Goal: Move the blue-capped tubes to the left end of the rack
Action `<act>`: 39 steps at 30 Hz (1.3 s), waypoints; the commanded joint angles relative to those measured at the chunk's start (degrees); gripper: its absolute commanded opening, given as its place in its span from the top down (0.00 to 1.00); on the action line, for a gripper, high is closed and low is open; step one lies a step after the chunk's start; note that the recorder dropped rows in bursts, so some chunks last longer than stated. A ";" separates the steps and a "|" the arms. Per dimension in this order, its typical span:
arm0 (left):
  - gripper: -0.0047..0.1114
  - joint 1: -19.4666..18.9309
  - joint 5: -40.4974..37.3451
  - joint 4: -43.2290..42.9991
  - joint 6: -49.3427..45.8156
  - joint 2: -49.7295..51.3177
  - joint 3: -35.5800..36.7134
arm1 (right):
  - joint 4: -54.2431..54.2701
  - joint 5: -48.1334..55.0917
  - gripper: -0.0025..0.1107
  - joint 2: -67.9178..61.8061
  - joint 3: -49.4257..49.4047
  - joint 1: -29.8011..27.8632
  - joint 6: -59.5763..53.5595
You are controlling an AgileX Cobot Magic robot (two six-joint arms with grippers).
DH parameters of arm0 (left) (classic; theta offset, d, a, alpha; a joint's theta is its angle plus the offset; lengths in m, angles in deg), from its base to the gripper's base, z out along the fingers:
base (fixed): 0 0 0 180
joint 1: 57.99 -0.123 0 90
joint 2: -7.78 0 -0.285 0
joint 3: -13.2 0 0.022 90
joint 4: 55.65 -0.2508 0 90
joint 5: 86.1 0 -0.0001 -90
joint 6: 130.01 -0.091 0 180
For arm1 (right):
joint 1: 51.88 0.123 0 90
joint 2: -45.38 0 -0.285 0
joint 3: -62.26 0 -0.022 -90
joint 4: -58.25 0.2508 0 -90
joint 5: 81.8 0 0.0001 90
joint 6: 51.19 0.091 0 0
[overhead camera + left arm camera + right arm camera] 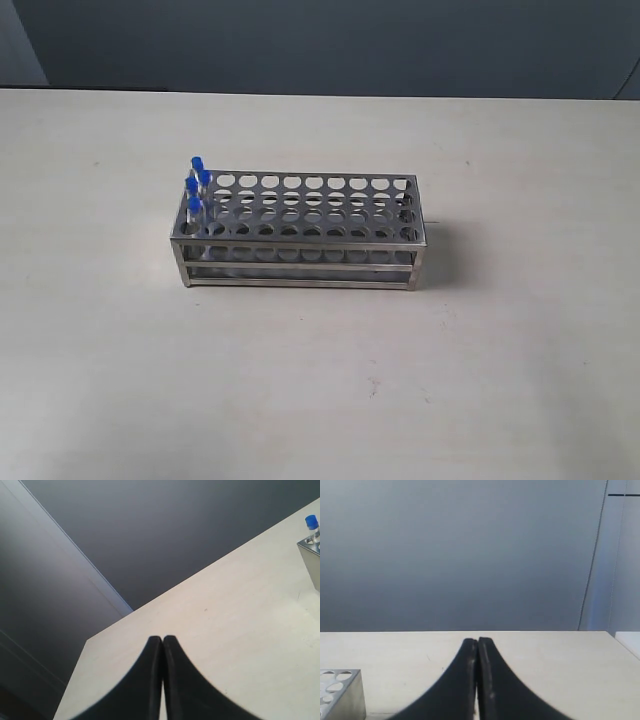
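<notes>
The steel rack (300,228) stands in the middle of the pale table, long side toward the exterior camera. Several blue-capped tubes (196,188) stand upright in the holes at its left end; the other holes look empty. Neither arm shows in the exterior view. My left gripper (162,639) is shut with nothing in it, off to one side of the rack, whose corner (311,547) and one blue-capped tube (311,522) sit at the frame's edge. My right gripper (477,641) is shut and empty, with a corner of the rack (340,695) beside it.
The pale table (320,380) spreads wide on every side of the rack. A dark grey wall (330,45) runs behind the table's far edge. A table corner (87,641) shows in the left wrist view.
</notes>
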 commanded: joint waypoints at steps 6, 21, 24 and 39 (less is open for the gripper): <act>0.95 0.01 0.10 0.04 0.15 0.20 -0.30 | 0.10 8.03 0.98 7.55 -0.27 -4.26 0.00; 0.95 0.01 0.10 0.04 0.15 0.20 -0.30 | 0.10 8.45 0.98 7.55 -0.27 -4.26 0.00; 0.95 0.01 0.10 0.04 0.15 0.20 -0.30 | 0.10 8.45 0.98 7.55 -0.27 -4.26 0.00; 0.95 0.01 0.10 0.04 0.15 0.20 -0.30 | 0.10 8.32 0.98 7.55 -0.27 -4.26 0.00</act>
